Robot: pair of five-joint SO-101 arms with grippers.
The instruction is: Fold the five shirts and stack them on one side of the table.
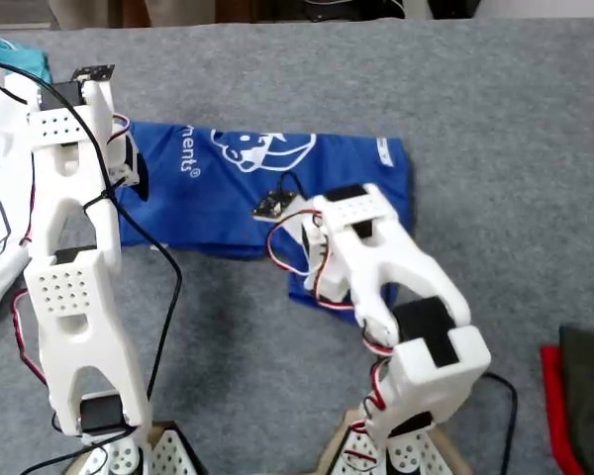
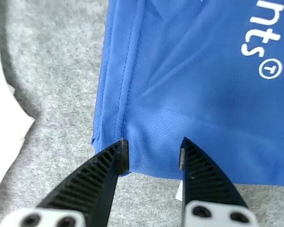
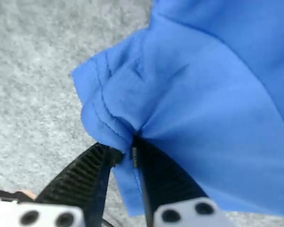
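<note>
The blue shirt point(image 1: 277, 188) lies spread across the middle of the grey table point(image 1: 495, 119), already doubled into a long band, with its near right corner bunched in the right gripper. It looks thin, light and very soft, a smooth sports fabric that will probably slip and sag, so I think it is best taken at the stitched hem or at a corner, where the layers are thicker. The right gripper point(image 3: 128, 151) is closed tight on such a bunched corner of the shirt. The left gripper point(image 2: 151, 153) stands apart to a middle width over the left hem, and holds nothing. The shirt carries white printed letters point(image 2: 260, 42) and a round logo, and a small white label point(image 1: 384, 150) sits near its far right edge. A white shirt point(image 1: 0, 198) lies at the left edge of the table.
</note>
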